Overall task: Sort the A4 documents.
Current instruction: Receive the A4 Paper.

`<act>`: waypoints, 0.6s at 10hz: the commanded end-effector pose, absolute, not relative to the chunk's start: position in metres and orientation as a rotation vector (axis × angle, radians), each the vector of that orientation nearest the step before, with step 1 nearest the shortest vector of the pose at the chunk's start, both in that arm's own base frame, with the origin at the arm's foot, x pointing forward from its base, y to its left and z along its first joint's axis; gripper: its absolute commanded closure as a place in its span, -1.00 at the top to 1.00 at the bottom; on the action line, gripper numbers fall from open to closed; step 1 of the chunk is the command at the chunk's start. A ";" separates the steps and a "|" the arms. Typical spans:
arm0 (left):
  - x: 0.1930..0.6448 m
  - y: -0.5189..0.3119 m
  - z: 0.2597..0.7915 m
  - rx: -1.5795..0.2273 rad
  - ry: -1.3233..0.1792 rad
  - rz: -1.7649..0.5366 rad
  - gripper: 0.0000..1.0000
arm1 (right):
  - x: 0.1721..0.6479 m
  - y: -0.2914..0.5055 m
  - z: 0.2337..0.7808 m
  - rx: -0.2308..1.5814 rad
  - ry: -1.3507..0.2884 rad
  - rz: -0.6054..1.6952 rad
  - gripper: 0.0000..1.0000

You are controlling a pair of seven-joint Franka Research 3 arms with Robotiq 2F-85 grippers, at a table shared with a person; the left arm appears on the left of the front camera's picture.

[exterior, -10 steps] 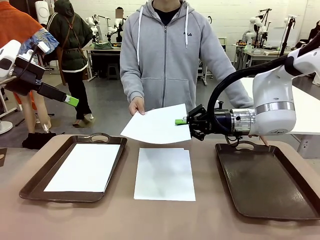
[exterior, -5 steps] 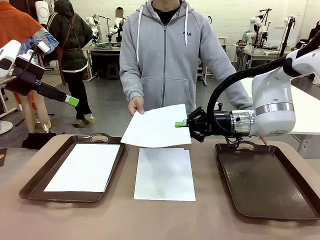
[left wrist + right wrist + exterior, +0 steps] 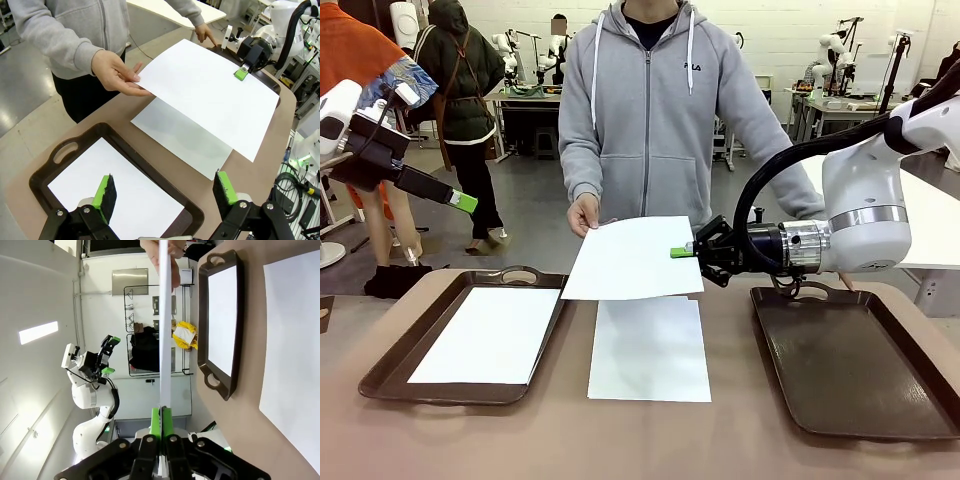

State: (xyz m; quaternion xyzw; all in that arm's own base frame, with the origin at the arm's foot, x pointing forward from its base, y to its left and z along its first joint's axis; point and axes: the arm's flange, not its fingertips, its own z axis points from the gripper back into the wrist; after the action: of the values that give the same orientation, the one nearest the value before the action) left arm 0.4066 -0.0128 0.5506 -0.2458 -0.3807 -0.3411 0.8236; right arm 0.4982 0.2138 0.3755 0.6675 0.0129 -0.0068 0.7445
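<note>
While one A4 sheet (image 3: 490,335) lies in the left tray (image 3: 375,380), sorting looks about a third done
Right gripper (image 3: 685,251) is clamped on the right edge of a second sheet (image 3: 635,258) raised at frame centre, the person's hand (image 3: 583,213) holding its upper-left corner; a third sheet (image 3: 650,348) lies flat on the table (image 3: 740,440) below, the right tray (image 3: 850,370) bare; left gripper (image 3: 460,200) gapes open, upper left; paper thin, blank, white
</note>
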 end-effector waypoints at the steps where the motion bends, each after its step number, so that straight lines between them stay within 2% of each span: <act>1: 0.407 -0.012 0.551 -0.532 -0.814 -0.724 1.00 | 0.504 0.216 0.379 1.469 0.061 0.006 -1.00; 4: 0.407 -0.012 0.551 -0.532 -0.814 -0.724 1.00 | 0.504 0.214 0.382 1.436 0.063 0.089 -1.00; 6: 0.407 -0.012 0.551 -0.532 -0.814 -0.724 1.00 | 0.498 0.216 0.380 1.478 0.036 0.003 -1.00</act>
State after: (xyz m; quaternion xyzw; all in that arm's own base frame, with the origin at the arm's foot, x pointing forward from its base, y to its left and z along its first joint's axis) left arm 0.4066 -0.0128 0.5506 -0.2458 -0.3807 -0.3411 0.8236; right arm 0.4981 0.2160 0.3810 0.6671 0.0193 0.0133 0.7446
